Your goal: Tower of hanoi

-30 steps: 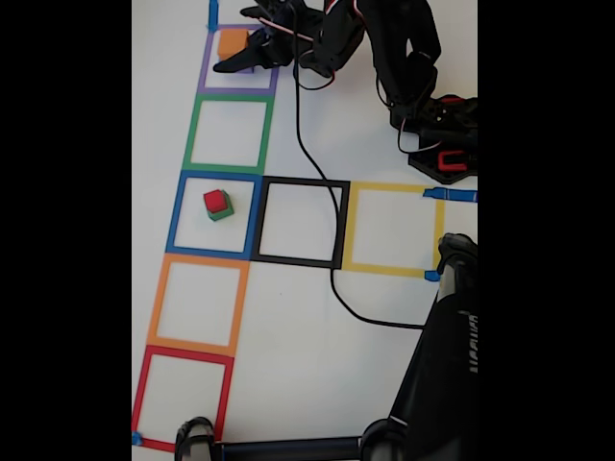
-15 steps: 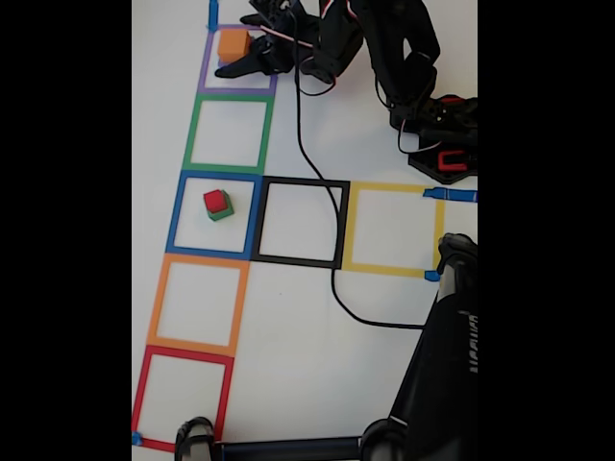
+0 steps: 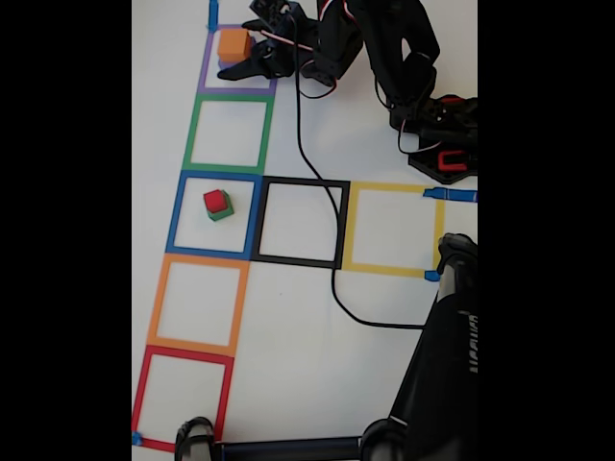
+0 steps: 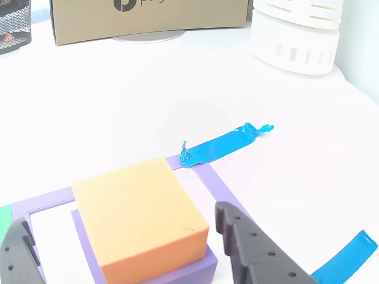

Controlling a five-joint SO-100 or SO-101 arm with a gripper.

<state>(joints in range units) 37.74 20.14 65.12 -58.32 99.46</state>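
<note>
An orange cube [image 3: 233,43] [image 4: 139,216] sits on a larger purple cube [image 4: 201,267] inside the purple tape square at the top left of the fixed view. My gripper [image 3: 244,48] [image 4: 118,220] stands open around the orange cube, with one dark finger [image 4: 21,251] well off its left side. The other finger [image 4: 251,251] is close beside its right side. A small red cube [image 3: 214,200] rests on a green cube [image 3: 222,212] inside the blue tape square, well away from the gripper.
Green, orange, red, black and yellow tape squares [image 3: 229,133] lie empty on the white table. A black cable [image 3: 317,192] crosses the black square. The arm's base [image 3: 440,144] stands at the right, and a black stand [image 3: 442,365] at the bottom right. A cardboard box [image 4: 148,18] and white rolls [image 4: 296,35] stand beyond.
The gripper has shifted slightly around the orange cube. None of the cubes has moved.
</note>
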